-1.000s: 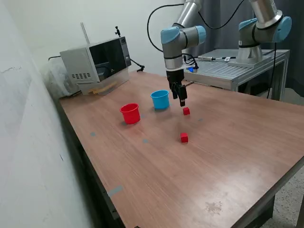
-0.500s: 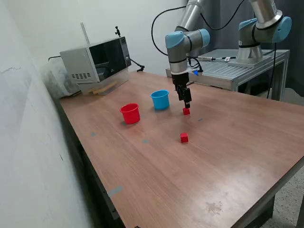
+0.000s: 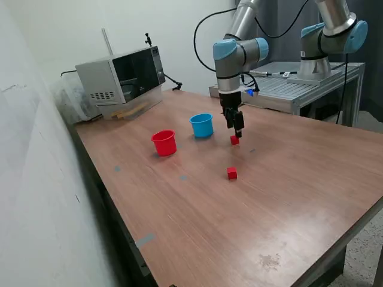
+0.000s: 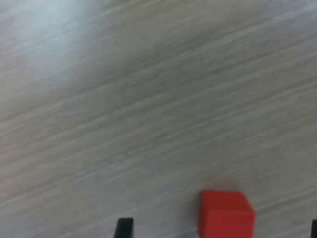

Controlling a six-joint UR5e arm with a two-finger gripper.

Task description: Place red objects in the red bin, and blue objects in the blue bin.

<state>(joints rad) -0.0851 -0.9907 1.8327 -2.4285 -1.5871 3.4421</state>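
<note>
Exterior view: our gripper hangs just above a red cube; second red cube lies well below-front of it, blue cup and red cup off to its side. We should drop straight.

Wrist view: fingers spread apart, empty; matte hard-edged cube sits about midway between them on smooth woodgrain worktop. Picture is blurred, but there is hardly any offset.
</note>
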